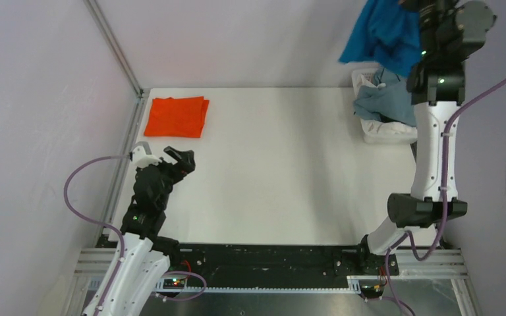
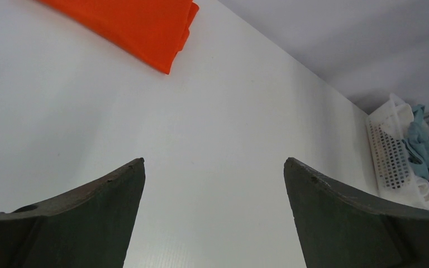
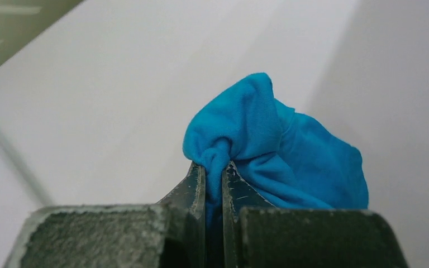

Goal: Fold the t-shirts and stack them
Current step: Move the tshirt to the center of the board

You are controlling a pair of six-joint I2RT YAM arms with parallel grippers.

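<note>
The orange t-shirt (image 1: pixel 177 116) lies folded flat at the table's far left; its corner shows in the left wrist view (image 2: pixel 145 25). The bright blue t-shirt (image 1: pixel 383 33) hangs bunched high above the far right corner, over the white basket. My right gripper (image 3: pixel 213 166) is shut on a pinched fold of this blue t-shirt (image 3: pixel 290 151); in the top view the gripper is at the picture's upper edge, mostly cut off. My left gripper (image 1: pixel 165 155) stands open near the table's left edge, just in front of the orange t-shirt, with nothing between its fingers (image 2: pixel 111 195).
A white basket (image 1: pixel 383 133) at the far right edge holds pale grey-blue cloth (image 1: pixel 382 99), also in the left wrist view (image 2: pixel 391 151). A metal frame post (image 1: pixel 115 46) runs along the left wall. The right arm (image 1: pixel 431 151) rises tall beside the basket.
</note>
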